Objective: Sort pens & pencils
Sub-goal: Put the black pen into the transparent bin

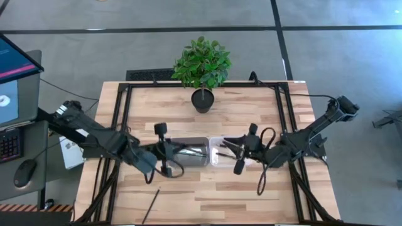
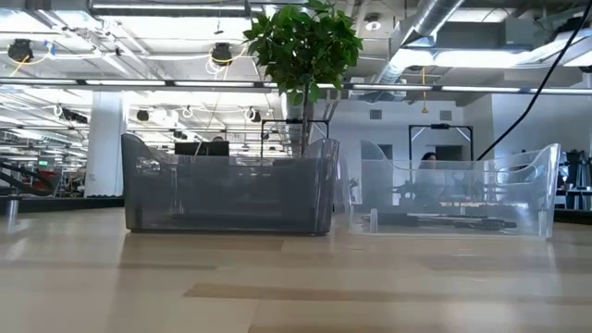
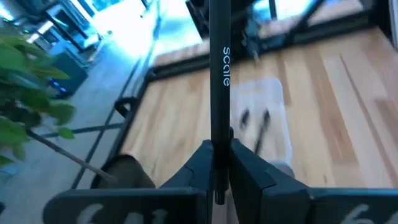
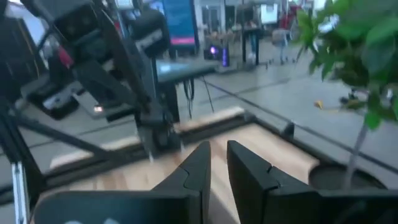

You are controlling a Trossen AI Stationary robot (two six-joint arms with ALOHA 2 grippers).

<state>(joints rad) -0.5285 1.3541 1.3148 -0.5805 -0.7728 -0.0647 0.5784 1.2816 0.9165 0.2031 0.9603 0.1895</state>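
My left gripper (image 1: 179, 151) is over the grey bin (image 1: 188, 152) and is shut on a black pen (image 3: 219, 74) printed "scale". My right gripper (image 1: 227, 147) hovers over the clear bin (image 1: 220, 152); its fingers (image 4: 200, 163) stand narrowly apart with nothing between them. Two dark sticks (image 3: 255, 121) lie on the clear bin's floor and also show in the low view (image 2: 453, 222). Thin sticks (image 1: 193, 150) show in the grey bin. One thin stick (image 1: 151, 206) lies flat on the table near the front edge. The low view shows no gripper. My left gripper pinches the pen between its two fingers near one end (image 3: 217, 163). The pen stands across the fingers, its long part rising up and back toward the wrist camera. The fingers come from the table's left. The pen is lifted clear of the bins and the table.
A potted plant (image 1: 202, 69) stands at the table's far middle, just behind the bins. The two bins stand side by side at the table's centre. A black frame (image 1: 122, 119) runs along the table's edges. Bare wood lies in front of the bins.
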